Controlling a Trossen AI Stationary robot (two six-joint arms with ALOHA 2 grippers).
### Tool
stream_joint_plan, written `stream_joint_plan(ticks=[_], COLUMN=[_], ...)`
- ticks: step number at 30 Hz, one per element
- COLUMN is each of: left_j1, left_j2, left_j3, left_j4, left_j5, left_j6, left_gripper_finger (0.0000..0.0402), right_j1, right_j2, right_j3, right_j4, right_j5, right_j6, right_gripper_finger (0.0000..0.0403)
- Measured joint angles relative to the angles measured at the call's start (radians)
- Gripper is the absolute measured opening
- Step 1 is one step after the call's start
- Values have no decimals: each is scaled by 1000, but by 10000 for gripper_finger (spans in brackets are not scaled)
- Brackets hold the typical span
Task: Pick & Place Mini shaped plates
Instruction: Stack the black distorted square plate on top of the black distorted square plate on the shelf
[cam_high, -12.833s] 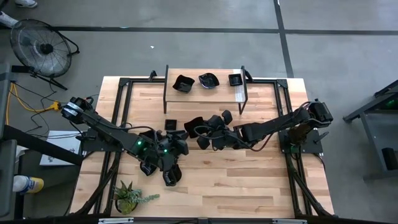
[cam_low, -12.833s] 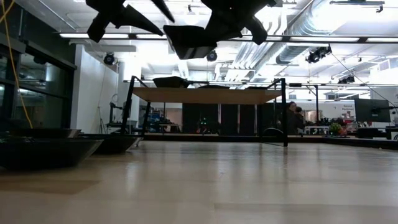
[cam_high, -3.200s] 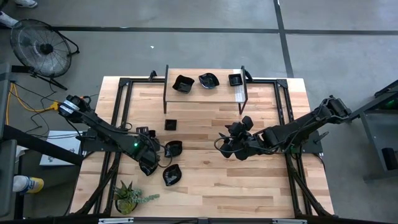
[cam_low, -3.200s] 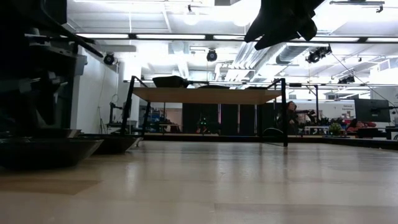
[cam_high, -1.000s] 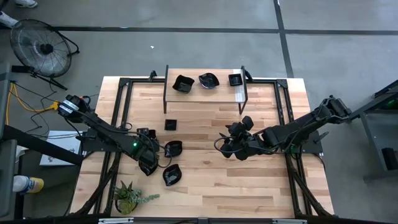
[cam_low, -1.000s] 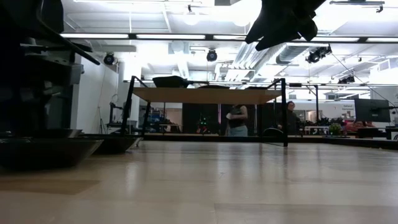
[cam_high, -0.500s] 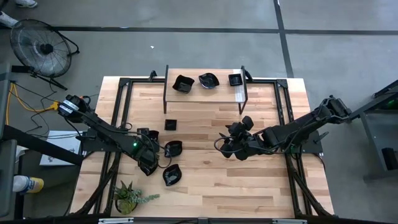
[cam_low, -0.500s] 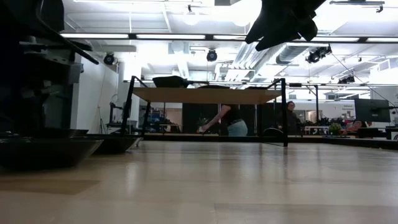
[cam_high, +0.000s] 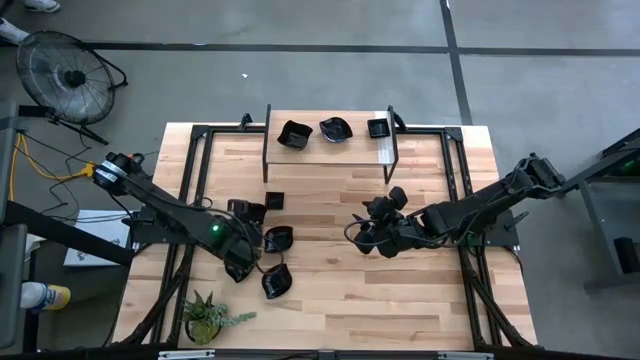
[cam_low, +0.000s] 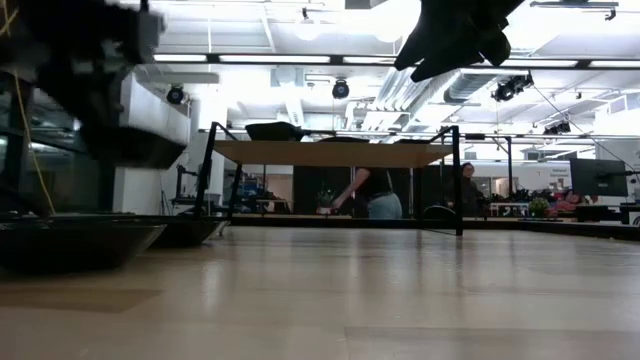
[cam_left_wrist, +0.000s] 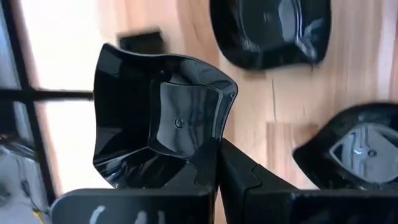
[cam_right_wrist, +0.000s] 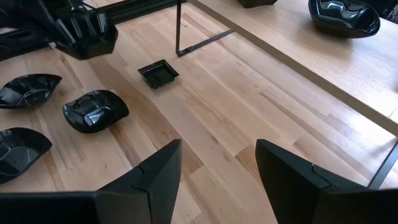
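Our left gripper is clamped on the rim of a glossy black wavy-edged plate, lifted off the wooden table. The raised shelf lies beyond it. Our right gripper waits half open, empty, mid-table.

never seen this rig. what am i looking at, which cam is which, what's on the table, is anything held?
It is a two-armed robot at a wooden table. The high view looks straight down, the low view sits at tabletop height, and each wrist view looks past that arm's own fingers.

The left hand is shut on the rim of a wavy-edged black plate and holds it above the table. The right hand hangs open and empty over the middle.

On the table lie more black plates: three beside the left hand and a small square one. Three plates sit on a raised shelf at the back. A potted plant stands at the front left corner.
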Motion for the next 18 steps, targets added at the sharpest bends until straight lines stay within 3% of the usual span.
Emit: stream_joint_plan(ticks=[7,18], left_j1=[36,273], left_j2=[0,0], left_j3=[122,236], left_j4=[-35,-7], left_j5=[-84,-97], left_j6=[81,420], left_gripper_finger=[1,1], right_j1=[0,0], right_j2=[0,0], right_j3=[0,0], right_j4=[-1,-3], right_j5=[0,0], right_j6=[0,0], right_gripper_finger=[201,200])
